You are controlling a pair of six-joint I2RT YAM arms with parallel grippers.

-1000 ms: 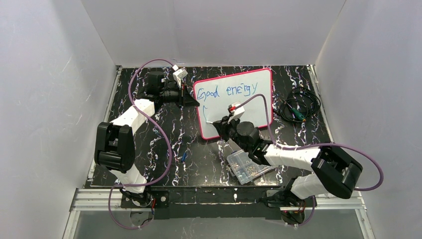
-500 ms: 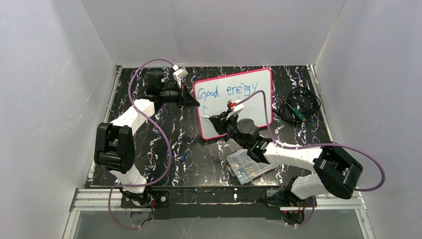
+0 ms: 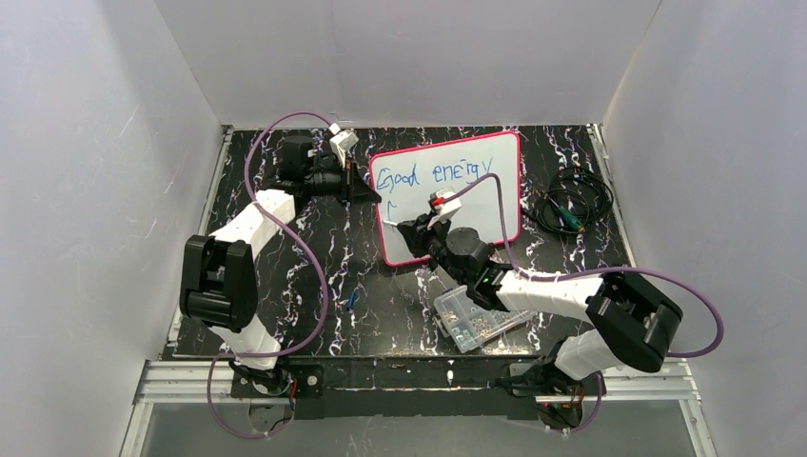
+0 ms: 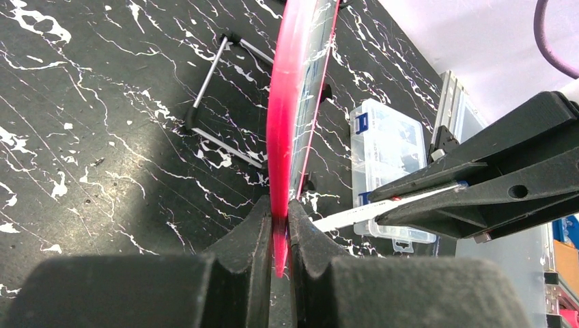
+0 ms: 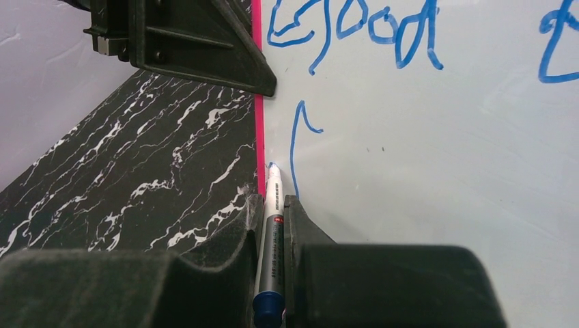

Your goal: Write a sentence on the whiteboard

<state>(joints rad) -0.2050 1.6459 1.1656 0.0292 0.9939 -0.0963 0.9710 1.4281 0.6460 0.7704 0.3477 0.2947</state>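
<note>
Room: Plain white walls [image 3: 95, 190] closed in the left, back and right sides of the workspace.
Desk: The desk [image 3: 285, 286] had a black top veined with white, like marble. A metal rail [image 3: 381, 379] ran along its near edge, where both arm bases sat.
Whiteboard: The whiteboard [image 3: 490, 214], white with a thin pink-red frame, stood at the back centre of the desk, its face towards the arms.
Sentence: The sentence [image 3: 433, 174] was in blue handwriting. Its top line read "Good energy"; beneath it, by the left edge, was one curved stroke.
Left pincer: The left pincer [image 4: 278, 222] was closed on the board's left frame edge, in the upper half.
Right pincer: The right pincer [image 5: 273, 205] was narrowly closed around a marker [image 5: 271, 253], its tip against the board's lower left, just beside the frame and the foot of the stroke.
Parts box: A clear parts box [image 3: 473, 319] lay in front of the board, under the right arm.
Cables: Coiled black cables [image 3: 569, 205] lay right of the board.
Small item: A blue piece [image 3: 352, 299], too small to identify, lay on the desk's left centre.
</note>
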